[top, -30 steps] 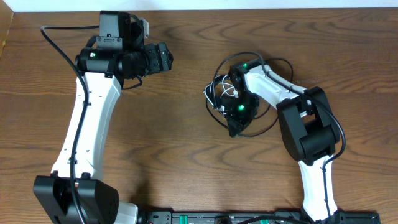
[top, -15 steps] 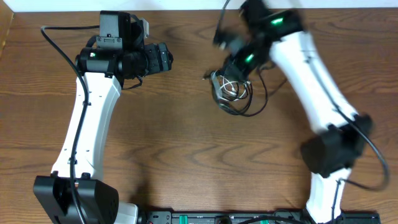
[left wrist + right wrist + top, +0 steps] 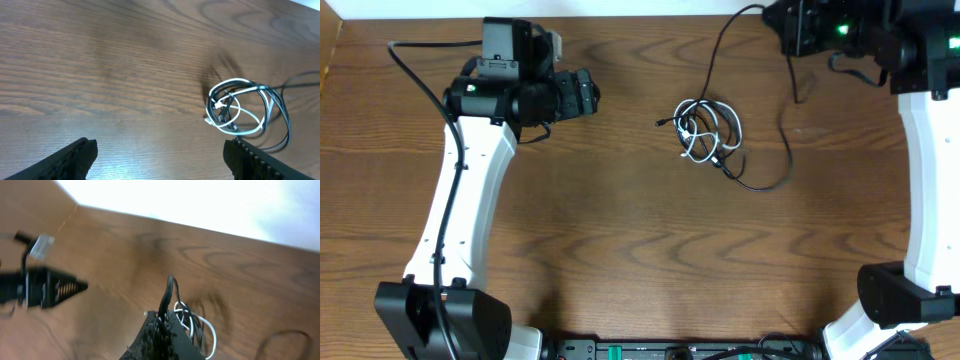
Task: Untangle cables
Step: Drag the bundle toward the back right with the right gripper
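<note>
A tangle of white and black cables [image 3: 705,132] lies on the wooden table at centre back. My right gripper [image 3: 788,28] is raised at the back right and is shut on a black cable [image 3: 722,45]. That cable runs from the jaws down into the tangle. In the right wrist view the shut fingers [image 3: 165,322] pinch the black cable [image 3: 169,292], with the tangle [image 3: 197,327] below them. Another black strand [image 3: 786,150] loops out to the right of the tangle. My left gripper [image 3: 167,160] is open and empty, left of the tangle [image 3: 237,112] and apart from it.
The left arm [image 3: 470,150] stretches along the left side of the table, its wrist [image 3: 565,95] pointing right. The right arm's white links [image 3: 925,180] stand along the right edge. The table's back edge meets a white wall [image 3: 200,200].
My right arm swung up and away from the tangle to the back right, drawing a black cable out with it. The tangle shifted slightly right. The left arm has not moved.
</note>
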